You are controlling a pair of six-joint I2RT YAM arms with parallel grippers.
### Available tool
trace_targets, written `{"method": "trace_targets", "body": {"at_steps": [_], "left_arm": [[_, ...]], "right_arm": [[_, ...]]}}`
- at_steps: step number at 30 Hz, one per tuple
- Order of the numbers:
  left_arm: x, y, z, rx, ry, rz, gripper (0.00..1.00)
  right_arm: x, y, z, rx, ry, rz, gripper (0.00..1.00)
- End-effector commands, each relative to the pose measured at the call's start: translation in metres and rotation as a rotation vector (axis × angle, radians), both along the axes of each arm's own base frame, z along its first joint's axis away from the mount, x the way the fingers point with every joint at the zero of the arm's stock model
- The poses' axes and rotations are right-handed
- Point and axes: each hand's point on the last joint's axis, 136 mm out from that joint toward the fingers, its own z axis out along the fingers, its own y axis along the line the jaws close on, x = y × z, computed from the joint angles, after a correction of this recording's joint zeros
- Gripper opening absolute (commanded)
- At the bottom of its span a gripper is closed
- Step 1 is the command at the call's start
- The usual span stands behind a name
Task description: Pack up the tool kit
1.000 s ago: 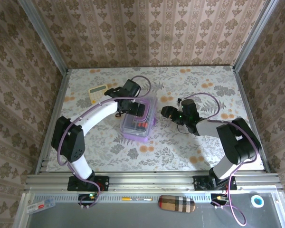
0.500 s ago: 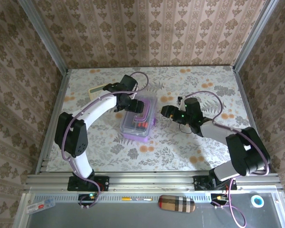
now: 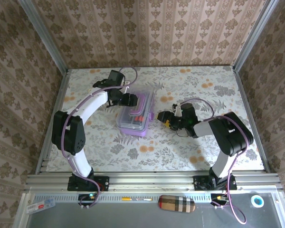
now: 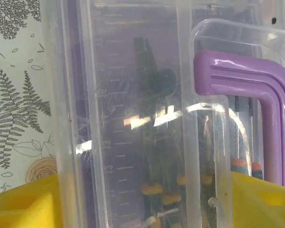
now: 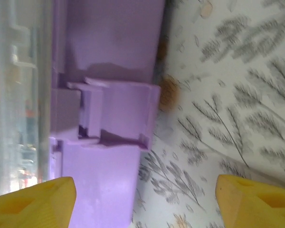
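- I see the tool kit [image 3: 135,118] lying flat on the floral table [image 3: 194,90], left of centre, between the two arms.
- Its clear lid [image 4: 109,118] is on, with the purple handle [image 4: 242,76] lying flat on top.
- Through the lid I make out dark tools [image 4: 154,142] with orange and yellow collars. I cannot tell which tool is which.
- My left gripper [image 3: 128,100] sits over the far end of the box. Its yellow fingertips [image 4: 19,202] grip the box.
- My right gripper [image 3: 159,117] is just beside the box's right side, facing the purple latch [image 5: 118,109].
- Its jaws are spread wide and empty, with both fingertips still short of the box.
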Motion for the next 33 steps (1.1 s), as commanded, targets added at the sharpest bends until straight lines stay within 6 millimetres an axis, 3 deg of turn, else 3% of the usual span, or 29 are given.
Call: {"method": "trace_targets", "body": {"at_steps": [1,6,9,19,26,29,33], "left_arm": [[-0.020,0.023,-0.062,0.113,0.164,0.008,0.63],[-0.020,0.029,-0.070,0.145,0.177,0.015,0.61],[-0.019,0.034,-0.074,0.140,0.187,0.025,0.55],[-0.017,0.034,-0.079,0.088,0.216,0.036,0.55],[-0.017,0.032,-0.079,0.064,0.223,0.037,0.55],[-0.018,0.032,-0.078,0.056,0.222,0.038,0.55],[-0.017,0.030,-0.078,0.047,0.226,0.036,0.54]], "right_arm": [[0.018,0.016,0.019,0.151,-0.054,0.014,0.79],[0.030,0.024,0.017,0.216,-0.050,0.012,0.80],[0.033,0.027,0.013,0.214,-0.035,0.009,0.80],[0.032,0.038,0.001,0.175,0.021,-0.012,0.80],[0.044,0.045,-0.002,0.198,0.043,-0.055,0.82],[0.048,0.040,0.000,0.186,0.038,-0.107,0.86],[0.049,0.048,0.010,0.206,0.017,-0.095,0.87]]}}
